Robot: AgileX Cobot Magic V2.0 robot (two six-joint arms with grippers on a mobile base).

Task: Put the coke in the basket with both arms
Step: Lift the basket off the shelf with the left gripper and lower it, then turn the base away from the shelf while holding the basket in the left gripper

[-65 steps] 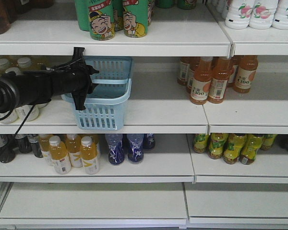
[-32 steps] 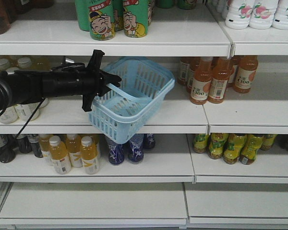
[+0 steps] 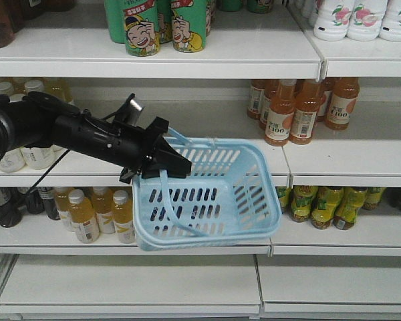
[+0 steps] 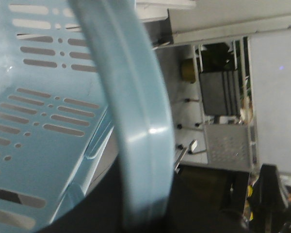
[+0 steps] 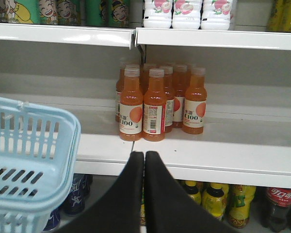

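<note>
Arm point(image 3: 80, 134) slants downward, left gripper point(image 3: 178, 166) clamped on basket point(image 3: 207, 239) handle (right gripper point(image 5: 144, 160) closed, empty).

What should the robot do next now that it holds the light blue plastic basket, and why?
Probably open the right gripper. It is shut on nothing, pointing at the orange plastic juice bottles, so it cannot take a bottle yet. The left gripper already grips the thin handle of the light blue slotted plastic basket, which hangs empty off the shelf.
</note>
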